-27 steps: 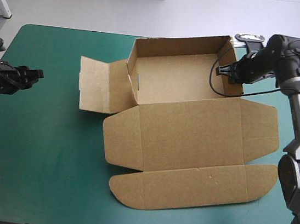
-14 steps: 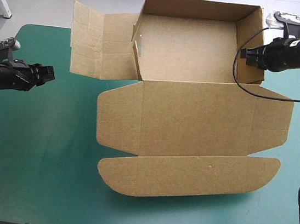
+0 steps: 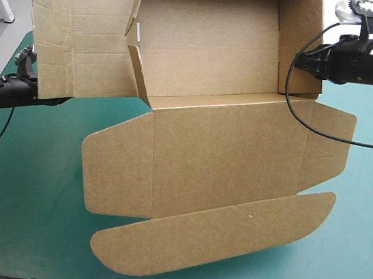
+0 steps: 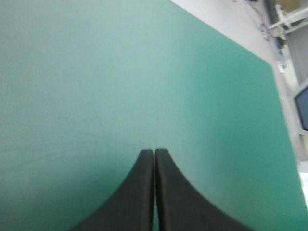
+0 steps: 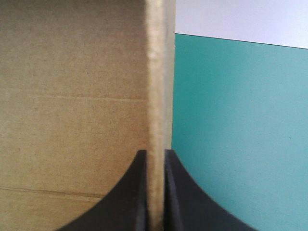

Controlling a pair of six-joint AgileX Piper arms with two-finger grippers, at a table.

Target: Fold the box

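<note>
The brown box (image 3: 206,149) hangs tilted above the table, its open tray high at the back and its lid (image 3: 227,145) and tuck flap (image 3: 215,233) sloping down toward the front. My right gripper (image 3: 305,61) is shut on the tray's right wall; in the right wrist view the wall's edge (image 5: 156,72) runs between the black fingers of the right gripper (image 5: 155,153). The unfolded left side flap (image 3: 76,35) sticks out over my left gripper (image 3: 59,101), partly hiding its tip. In the left wrist view the left gripper (image 4: 154,151) is shut, with only cover ahead.
Bare teal-green cover (image 3: 22,187) lies at the front left and along the right side (image 3: 363,204). In the left wrist view the table's edge (image 4: 226,36) runs ahead of the left gripper, grey floor beyond it.
The right gripper has raised the box off the table, so the tray is high and the lid hangs forward. The left gripper has slid right, under the left flap.
</note>
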